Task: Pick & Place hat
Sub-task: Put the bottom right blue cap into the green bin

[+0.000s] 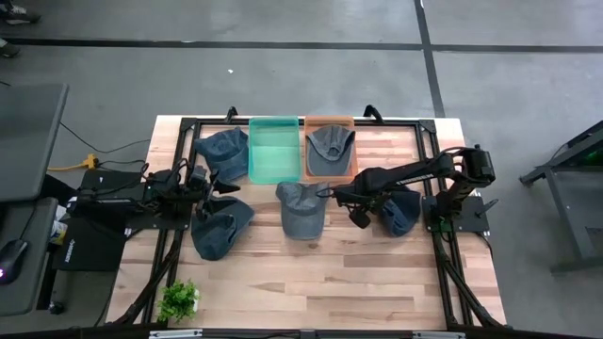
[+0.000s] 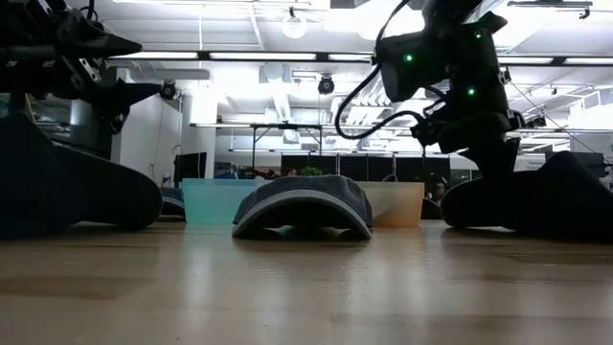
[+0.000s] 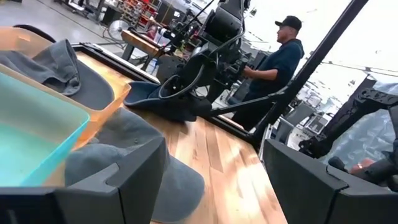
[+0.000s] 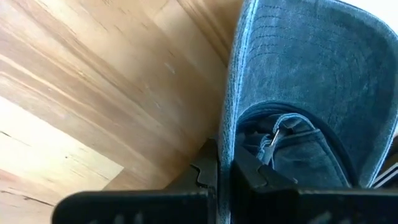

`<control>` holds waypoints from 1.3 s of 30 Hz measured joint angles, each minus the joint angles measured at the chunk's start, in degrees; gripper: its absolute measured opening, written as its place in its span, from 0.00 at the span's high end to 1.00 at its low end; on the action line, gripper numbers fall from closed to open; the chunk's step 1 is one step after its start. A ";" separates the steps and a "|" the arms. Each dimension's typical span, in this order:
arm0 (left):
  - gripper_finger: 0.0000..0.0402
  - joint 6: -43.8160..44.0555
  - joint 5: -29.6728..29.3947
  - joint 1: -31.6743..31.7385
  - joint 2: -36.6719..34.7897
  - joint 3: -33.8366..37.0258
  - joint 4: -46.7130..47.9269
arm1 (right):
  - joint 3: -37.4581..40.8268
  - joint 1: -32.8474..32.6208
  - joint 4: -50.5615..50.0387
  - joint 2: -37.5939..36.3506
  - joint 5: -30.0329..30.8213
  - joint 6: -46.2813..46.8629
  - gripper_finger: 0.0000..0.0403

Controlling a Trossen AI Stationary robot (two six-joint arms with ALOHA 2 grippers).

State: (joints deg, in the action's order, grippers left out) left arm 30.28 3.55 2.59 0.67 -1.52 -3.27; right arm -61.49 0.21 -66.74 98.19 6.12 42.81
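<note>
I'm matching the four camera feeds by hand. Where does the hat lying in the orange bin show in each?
High view: hat in the orange bin, top centre, right of the teal bin.
Low view: not visible; only the orange bin's wall shows behind the middle hat.
Left wrist view: hat at upper left, beyond the teal bin.
Right wrist view: not in it.
Shared landmark: the teal bin.

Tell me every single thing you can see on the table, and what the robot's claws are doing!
hats: five, blue-grey denim; one in the orange bin, one mid-table, two on the left, one on the right
teal bin: one, empty, at the far edge
orange bin: one, beside the teal bin
plant: one, green, near left corner
person: one, dark shirt and cap, beyond the table
left claw: open, between the two left hats
right claw: shut on the right hat's edge
</note>
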 joint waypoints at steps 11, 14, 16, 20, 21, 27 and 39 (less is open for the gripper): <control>0.33 3.92 -6.03 0.00 0.02 0.00 0.43 | -2.90 -0.27 -6.83 0.00 0.11 -4.02 0.99; 0.33 5.55 -7.24 0.01 0.02 0.00 0.44 | -5.98 -0.65 -9.44 0.00 0.56 -4.91 0.99; 0.33 7.25 -7.95 0.01 0.02 0.00 0.44 | -8.47 -1.07 -11.43 0.00 0.72 -5.36 0.99; 0.33 10.09 -9.12 0.02 0.02 0.00 0.44 | -14.48 -2.03 -16.33 0.00 2.20 -5.19 0.99; 0.33 10.55 -9.33 0.02 0.02 0.00 0.44 | -16.10 -2.23 -17.69 0.00 2.87 -5.02 0.99; 0.33 13.88 -10.01 0.00 0.02 0.00 0.38 | -26.36 -2.87 -23.23 -0.14 5.98 -5.48 0.99; 0.33 23.64 -9.82 0.02 0.13 0.00 -0.19 | -37.98 -3.51 -23.27 -0.57 13.60 -22.61 0.99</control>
State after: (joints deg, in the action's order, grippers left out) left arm 53.92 -6.27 2.61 0.79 -1.52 -3.46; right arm -99.47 -3.30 -90.01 97.62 19.72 20.20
